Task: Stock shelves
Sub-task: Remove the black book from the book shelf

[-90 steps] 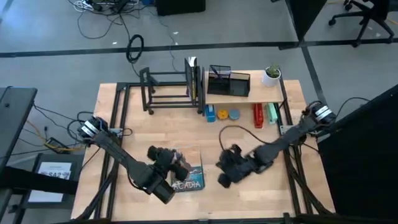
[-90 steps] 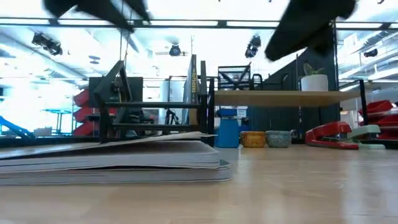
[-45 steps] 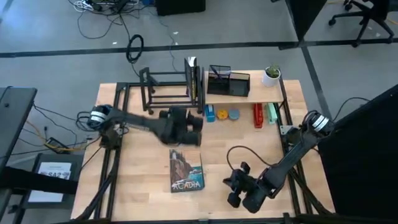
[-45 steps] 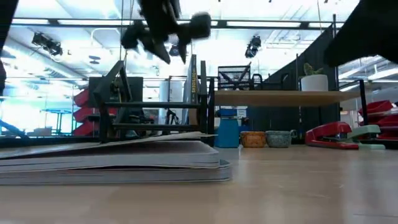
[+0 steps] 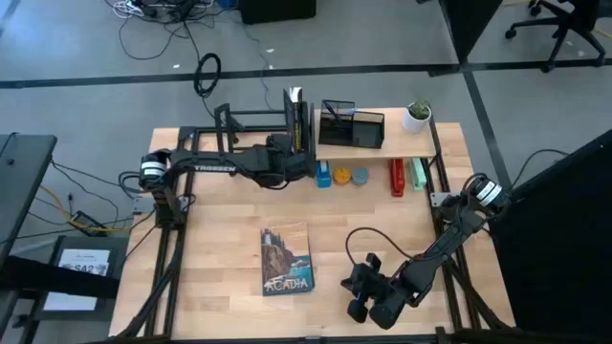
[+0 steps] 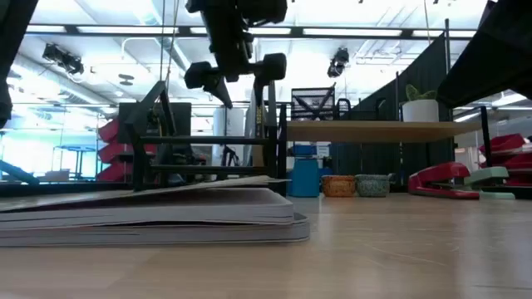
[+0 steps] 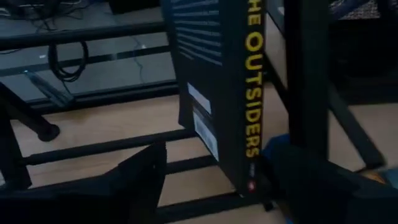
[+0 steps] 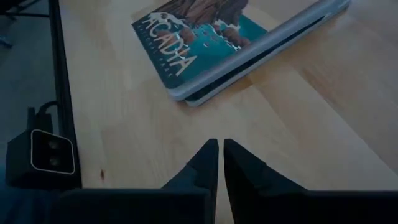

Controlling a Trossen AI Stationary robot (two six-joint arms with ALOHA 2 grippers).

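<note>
A black book, "The Outsiders", stands upright on its lower edge at the right end of the black metal rack. My left gripper is open just in front of it, one finger on either side of the spine, touching nothing that I can see. A second book, "Acadia", lies flat on the table, cover up. My right gripper is shut and empty near the table's front edge, to the right of that book. The wooden plank shelf stands right of the rack.
On the plank stand a black mesh organizer and a small potted plant. Under it are a blue container, two little bowls, a red stapler and a green one. Bare tabletop lies around the flat book.
My left gripper has swung from beside the flat book at the front up and toward the far edge, ending at the rack by the upright book. My right gripper has drawn back from the table's middle to the near right. The flat book has stayed in place.
</note>
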